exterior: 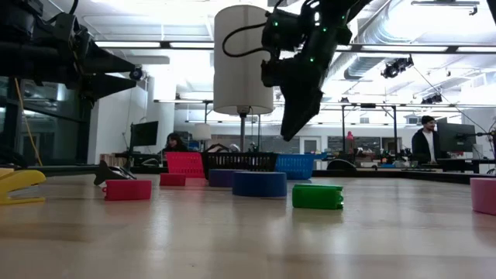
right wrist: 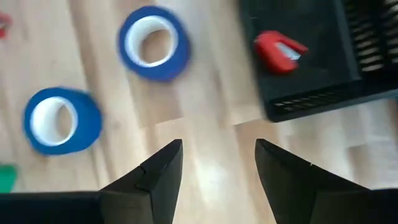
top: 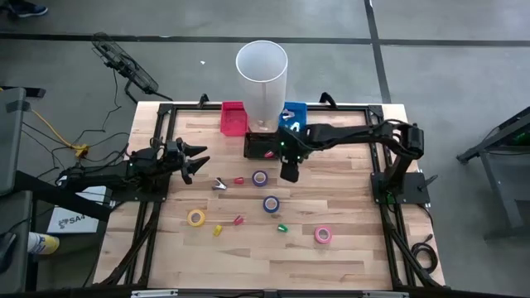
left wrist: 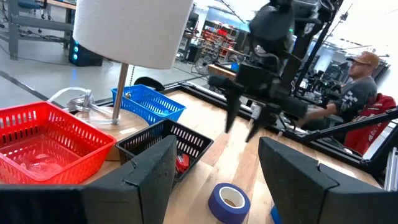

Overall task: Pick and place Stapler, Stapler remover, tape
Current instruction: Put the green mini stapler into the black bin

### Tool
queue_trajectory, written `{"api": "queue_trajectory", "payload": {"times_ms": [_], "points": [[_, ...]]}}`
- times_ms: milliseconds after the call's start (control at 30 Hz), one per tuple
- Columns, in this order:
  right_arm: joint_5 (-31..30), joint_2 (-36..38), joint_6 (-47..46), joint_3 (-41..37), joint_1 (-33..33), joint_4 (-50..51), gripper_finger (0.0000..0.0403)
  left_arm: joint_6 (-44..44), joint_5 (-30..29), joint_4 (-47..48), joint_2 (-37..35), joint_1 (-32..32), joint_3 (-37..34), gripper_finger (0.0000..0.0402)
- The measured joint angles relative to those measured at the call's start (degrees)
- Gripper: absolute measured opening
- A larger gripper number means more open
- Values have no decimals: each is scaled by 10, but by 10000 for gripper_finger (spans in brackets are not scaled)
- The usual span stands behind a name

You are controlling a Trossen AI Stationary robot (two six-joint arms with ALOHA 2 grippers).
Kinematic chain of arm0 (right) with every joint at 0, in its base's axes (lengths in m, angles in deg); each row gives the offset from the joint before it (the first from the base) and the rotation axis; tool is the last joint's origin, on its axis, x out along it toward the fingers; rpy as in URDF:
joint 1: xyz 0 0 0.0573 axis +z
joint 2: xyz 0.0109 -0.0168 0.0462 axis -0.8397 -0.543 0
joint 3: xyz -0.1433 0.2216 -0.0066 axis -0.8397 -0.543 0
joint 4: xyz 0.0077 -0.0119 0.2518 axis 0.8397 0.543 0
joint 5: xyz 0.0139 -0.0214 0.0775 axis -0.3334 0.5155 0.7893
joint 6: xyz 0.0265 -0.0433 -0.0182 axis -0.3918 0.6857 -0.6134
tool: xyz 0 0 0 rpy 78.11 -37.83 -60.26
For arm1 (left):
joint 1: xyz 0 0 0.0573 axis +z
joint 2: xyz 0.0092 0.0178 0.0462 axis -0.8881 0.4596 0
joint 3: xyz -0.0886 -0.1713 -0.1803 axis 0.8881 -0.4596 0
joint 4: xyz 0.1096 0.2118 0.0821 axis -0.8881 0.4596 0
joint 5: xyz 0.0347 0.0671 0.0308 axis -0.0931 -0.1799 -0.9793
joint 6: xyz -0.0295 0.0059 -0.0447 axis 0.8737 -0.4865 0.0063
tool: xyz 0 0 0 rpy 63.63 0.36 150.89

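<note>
Right gripper [top: 289,172] hung part open and empty above the table, just beside the black basket [top: 263,147]; left gripper [top: 199,160] waited open at the left edge.

Two blue tape rolls [top: 260,178] [top: 271,203] lay flat near mid-table, the yellow roll [top: 196,218] and pink roll [top: 323,235] further toward the front. A red stapler remover [right wrist: 279,50] sat in the black basket. Rolls judged light, stiff and smooth-sided; best hold likely one finger through the core, one outside, pinching the wall.
</note>
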Motion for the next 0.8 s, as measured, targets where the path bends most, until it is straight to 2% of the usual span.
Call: {"api": "queue_trajectory", "payload": {"times_ms": [233,800], "points": [[13,0,-3,0,62,6,193,0,0,0,0,0,0,225],[0,0,-96,0,237,11,193,0,0,0,0,0,0,225]]}}
